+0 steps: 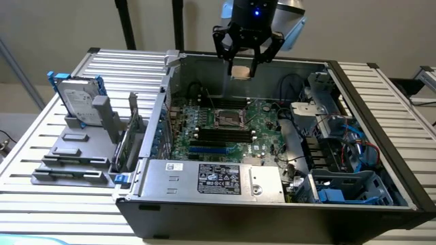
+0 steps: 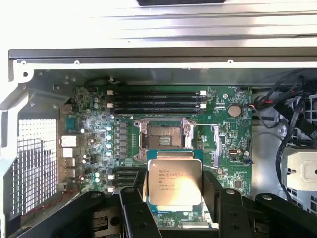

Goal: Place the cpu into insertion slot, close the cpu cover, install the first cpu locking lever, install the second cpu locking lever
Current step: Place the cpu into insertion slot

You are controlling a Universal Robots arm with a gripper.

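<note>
Pale tan-silver, the cpu [image 2: 174, 183] is sitting between my gripper's [image 1: 242, 67] fingers [image 2: 214, 191], which are clamping it by two opposite edges. I am holding it in the air above the open computer case [image 1: 381, 204], over the green motherboard [image 1: 262, 120] and well apart from the insertion slot [image 2: 165, 135], which is looking vacant. As I judge it, nothing is seated yet: placing the chip, closing the cpu cover and setting both locking levers are all waiting. The case is lying on a ribbed silver metal tabletop [image 1: 41, 204]. A hard drive [image 1: 76, 99] is standing on a grey rack at the exterior view's left, and a plain beige wall [image 1: 61, 25] is behind.
</note>
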